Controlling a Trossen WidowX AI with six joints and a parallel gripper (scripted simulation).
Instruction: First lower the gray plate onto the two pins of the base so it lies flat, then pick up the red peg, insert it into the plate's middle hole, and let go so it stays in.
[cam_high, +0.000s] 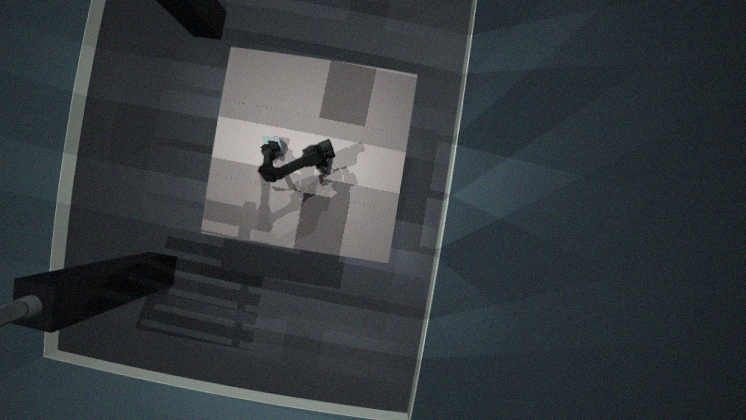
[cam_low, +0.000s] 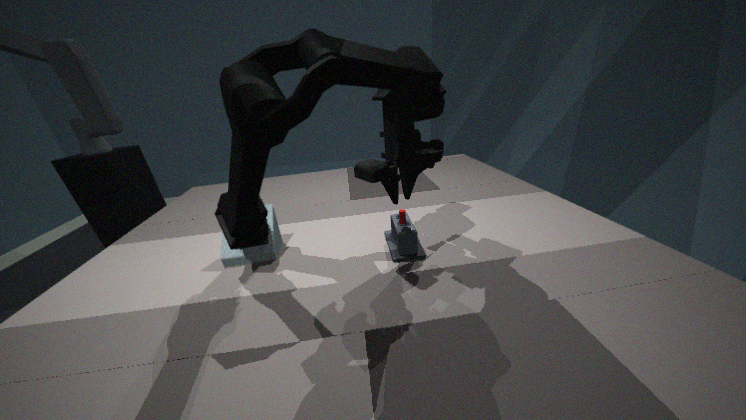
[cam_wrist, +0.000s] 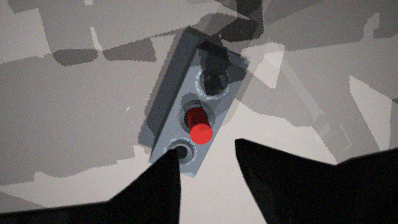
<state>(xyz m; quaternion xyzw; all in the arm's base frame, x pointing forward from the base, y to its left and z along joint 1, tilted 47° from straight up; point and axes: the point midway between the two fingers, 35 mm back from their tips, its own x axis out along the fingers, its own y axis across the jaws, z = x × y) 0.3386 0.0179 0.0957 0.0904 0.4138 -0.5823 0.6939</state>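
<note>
The gray plate (cam_wrist: 225, 95) (cam_low: 407, 233) lies flat on the base (cam_low: 405, 255), with each end hole empty. The red peg (cam_wrist: 200, 125) (cam_low: 401, 214) stands upright in the plate's middle hole, only its short top showing above the plate. My gripper (cam_wrist: 206, 152) (cam_low: 400, 197) (cam_high: 323, 174) hangs a little above the peg, fingers apart and empty, clear of the peg. In the overhead view the plate and peg are too small to make out under the arm.
The arm's base block (cam_low: 250, 250) (cam_high: 271, 143) stands left of the plate. A dark box on a stand (cam_low: 109, 190) sits at the table's far left edge. Hard shadows cross the table top (cam_low: 574, 292).
</note>
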